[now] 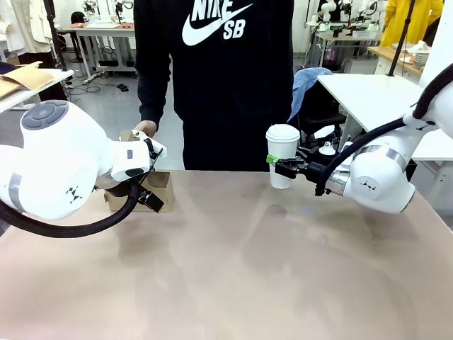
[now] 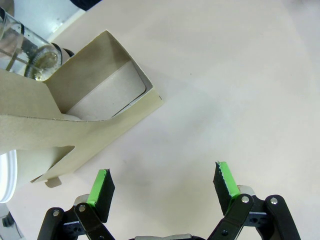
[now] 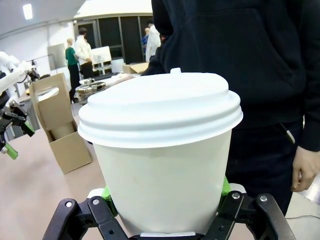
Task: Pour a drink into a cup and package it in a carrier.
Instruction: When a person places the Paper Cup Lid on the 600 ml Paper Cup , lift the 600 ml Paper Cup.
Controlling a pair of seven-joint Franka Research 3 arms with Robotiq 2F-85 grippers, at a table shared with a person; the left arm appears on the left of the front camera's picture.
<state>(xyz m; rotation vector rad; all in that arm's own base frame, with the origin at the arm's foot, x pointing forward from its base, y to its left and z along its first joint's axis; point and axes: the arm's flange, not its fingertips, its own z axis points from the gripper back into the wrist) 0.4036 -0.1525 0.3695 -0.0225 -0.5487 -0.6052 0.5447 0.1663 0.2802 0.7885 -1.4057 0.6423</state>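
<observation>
Closest, my left end effector [image 2: 162, 182] hangs wide open beside the brown cardboard carrier [image 2: 30, 130], leaving its slots clear. My right end effector [image 1: 285, 168] clamps the lidded white paper cup [image 1: 282, 145] aloft, well apart, ready for loading.

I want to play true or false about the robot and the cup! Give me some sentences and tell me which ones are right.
1. The right claw is shut on the cup. True.
2. The cup has no lid. False: a white dome lid sits on it.
3. The left claw is open and holds nothing. True.
4. The cup stands in the carrier. False: the carrier is over by the left arm, and the cup is in the right claw.
5. The person's top is red. False: it is black with white print.
</observation>
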